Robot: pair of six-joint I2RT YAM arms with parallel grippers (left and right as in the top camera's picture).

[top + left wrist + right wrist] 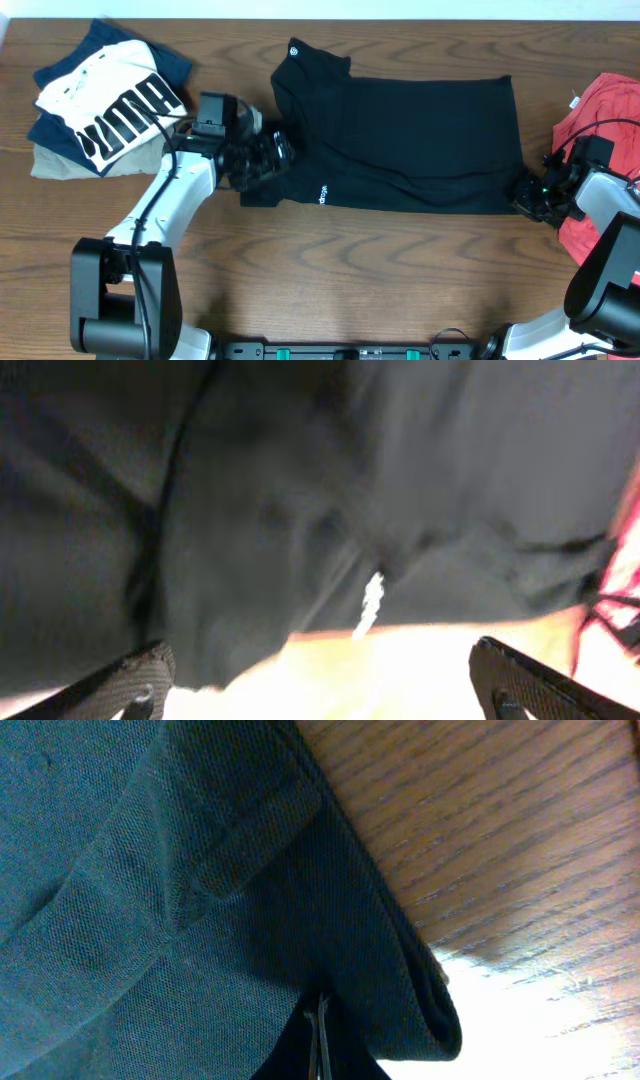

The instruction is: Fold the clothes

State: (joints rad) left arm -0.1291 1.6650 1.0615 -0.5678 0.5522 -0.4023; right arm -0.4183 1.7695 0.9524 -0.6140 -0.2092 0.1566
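Left gripper (272,155), fingers wide, sits at the left edge of the clothes (420,140), spread flat on the table (350,270): pinch the hem fully. Right gripper (530,193), clamped on the right corner: lift both ends level

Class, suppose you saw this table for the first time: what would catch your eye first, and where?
A black garment lies spread across the middle of the wooden table, with the open left claw at its left edge and the right claw shut on its near right corner. A white PUMA shirt tops a pile at far left; a red garment sits at the right edge.
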